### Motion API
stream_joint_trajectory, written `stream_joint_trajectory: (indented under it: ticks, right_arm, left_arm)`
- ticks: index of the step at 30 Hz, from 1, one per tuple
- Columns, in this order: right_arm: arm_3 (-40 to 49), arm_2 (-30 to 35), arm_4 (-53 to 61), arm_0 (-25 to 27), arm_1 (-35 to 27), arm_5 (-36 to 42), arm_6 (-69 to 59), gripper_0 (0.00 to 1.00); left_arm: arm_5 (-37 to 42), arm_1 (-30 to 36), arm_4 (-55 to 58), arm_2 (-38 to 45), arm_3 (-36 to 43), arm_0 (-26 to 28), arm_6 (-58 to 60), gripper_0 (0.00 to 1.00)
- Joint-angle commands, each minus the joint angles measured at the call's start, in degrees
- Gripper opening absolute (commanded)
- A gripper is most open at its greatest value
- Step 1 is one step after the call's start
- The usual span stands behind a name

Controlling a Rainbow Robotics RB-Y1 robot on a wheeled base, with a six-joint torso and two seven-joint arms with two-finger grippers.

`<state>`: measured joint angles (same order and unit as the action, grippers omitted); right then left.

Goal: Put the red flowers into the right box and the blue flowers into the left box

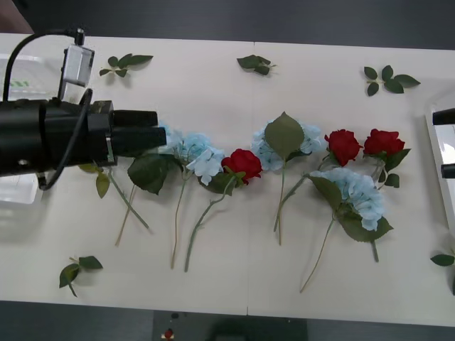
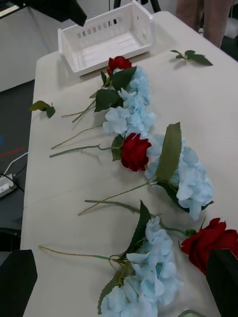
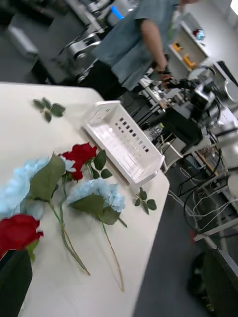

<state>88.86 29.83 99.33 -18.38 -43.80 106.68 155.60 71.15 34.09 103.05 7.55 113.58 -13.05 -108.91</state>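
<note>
My left tool (image 1: 153, 131), spread wide, hovers over the blue flowers (image 1: 195, 153) toward the bench's left edge; red flowers (image 1: 243, 164) lie mid-bench. Light, floppy heads: I judge stems the firmest hold. Right tool (image 2: 119, 285) is wide.

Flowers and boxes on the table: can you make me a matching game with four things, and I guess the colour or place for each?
Things:
1. red flowers
2. blue flowers
3. left box
4. right box

Colour or place:
A. pale blue and fluffy
B. at the right end of the table
C. small, round and red
D. at the left end of the table

Right pairs: 1-C, 2-A, 3-D, 4-B.
</note>
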Motion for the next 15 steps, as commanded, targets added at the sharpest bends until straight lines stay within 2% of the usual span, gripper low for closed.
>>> stream_joint_trajectory:
  ticks: [1, 9, 15]
  right_arm:
    - [0.62, -2.23, 0.77, -0.52, -2.26, -1.03, -0.60, 1.00]
    - [0.62, -4.52, -1.86, -0.52, -5.16, -3.14, -0.60, 1.00]
    - [0.62, -5.13, -8.45, -0.52, -6.13, -4.81, -16.38, 1.00]
  left_arm:
    - [0.31, 3.53, -5.05, 1.42, 6.75, -2.42, 14.43, 1.00]
    - [0.75, 5.81, -15.42, 1.77, 9.29, -2.25, 32.36, 1.00]
    - [4.88, 9.15, -26.06, 1.77, 9.21, -2.25, 45.63, 1.00]
